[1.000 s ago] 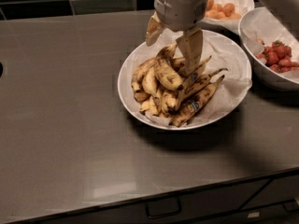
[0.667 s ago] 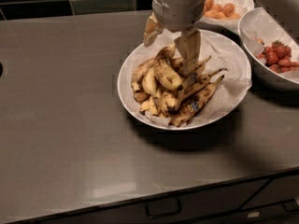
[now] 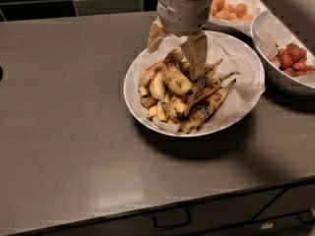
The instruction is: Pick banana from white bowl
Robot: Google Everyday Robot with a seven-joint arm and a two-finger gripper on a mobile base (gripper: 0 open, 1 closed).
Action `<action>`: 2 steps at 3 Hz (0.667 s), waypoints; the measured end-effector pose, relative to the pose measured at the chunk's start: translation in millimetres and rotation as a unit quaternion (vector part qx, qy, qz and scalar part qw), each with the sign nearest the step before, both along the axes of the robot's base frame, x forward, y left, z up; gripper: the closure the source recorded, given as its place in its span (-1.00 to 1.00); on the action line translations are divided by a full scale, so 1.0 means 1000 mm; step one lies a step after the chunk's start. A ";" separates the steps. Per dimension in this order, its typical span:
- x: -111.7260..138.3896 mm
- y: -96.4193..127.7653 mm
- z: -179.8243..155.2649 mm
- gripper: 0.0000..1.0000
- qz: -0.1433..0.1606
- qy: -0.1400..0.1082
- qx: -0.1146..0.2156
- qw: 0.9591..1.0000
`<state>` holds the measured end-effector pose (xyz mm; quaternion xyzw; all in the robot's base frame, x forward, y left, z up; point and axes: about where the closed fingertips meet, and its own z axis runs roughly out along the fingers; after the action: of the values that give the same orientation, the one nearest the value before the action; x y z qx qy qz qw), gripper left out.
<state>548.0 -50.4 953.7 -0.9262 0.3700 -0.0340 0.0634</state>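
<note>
The wide white bowl [image 3: 243, 65] with crinkled paper lining stands on the dark counter and holds a pile of brown-mottled bananas. One thick banana [image 3: 175, 77] lies on top of the pile, its upper end between my fingers. My gripper [image 3: 176, 48] hangs over the back left of the bowl. It is open, with one tan finger [image 3: 154, 34] at the bowl's rim and the other finger [image 3: 196, 57] down among the bananas. The finger hides part of the pile behind it.
A white bowl of red strawberries [image 3: 290, 60] stands at the right, close to the wide bowl. A white bowl of small orange fruits [image 3: 231, 9] stands behind. The grey counter [image 3: 64, 112] stretches left, with its front edge and drawers below.
My gripper has edged slightly to the left over the bowl. The bananas and bowls have not moved.
</note>
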 end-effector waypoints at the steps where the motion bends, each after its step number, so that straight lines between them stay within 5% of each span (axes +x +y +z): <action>1: 0.000 0.001 -0.004 -0.42 0.004 0.006 -0.001 1.000; 2: 0.000 0.002 -0.005 -0.20 0.006 0.009 -0.003 1.000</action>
<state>548.0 -48.2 948.5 -0.9288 0.3652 -0.0269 0.0573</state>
